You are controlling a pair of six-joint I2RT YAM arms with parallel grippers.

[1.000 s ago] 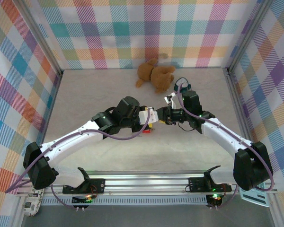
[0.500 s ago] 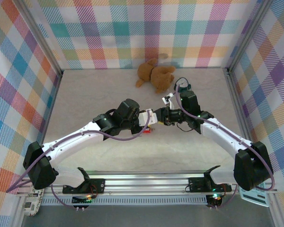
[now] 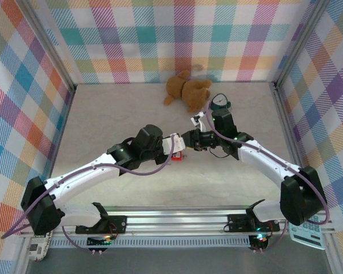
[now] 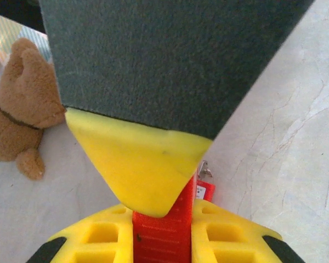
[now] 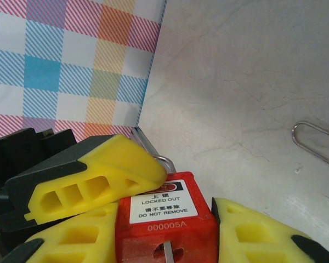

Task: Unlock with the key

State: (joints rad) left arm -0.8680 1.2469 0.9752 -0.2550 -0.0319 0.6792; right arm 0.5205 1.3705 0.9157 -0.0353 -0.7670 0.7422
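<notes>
A red padlock (image 5: 170,233) with a white "LOCKED OUT" label is held between both grippers at mid-table (image 3: 180,153). The thin silvery shaft of the key (image 5: 168,253) sticks in its keyhole; the key's head is hidden. My right gripper (image 5: 165,219) is shut on the padlock's two sides. My left gripper (image 4: 163,212) is shut on the same padlock (image 4: 164,238) from the opposite end, with one of its fingers (image 5: 93,181) lying over the label near the shackle. From above, the left gripper (image 3: 176,147) and right gripper (image 3: 188,140) meet tip to tip.
A brown teddy bear (image 3: 187,91) lies at the back of the table. A second small red padlock (image 4: 204,189) lies on the table just beyond the grippers. A bent wire clip (image 5: 315,143) lies on the tabletop. Plaid walls close in three sides.
My left gripper's jaws have closed onto the padlock. Both grippers and the padlock have shifted slightly to the left.
</notes>
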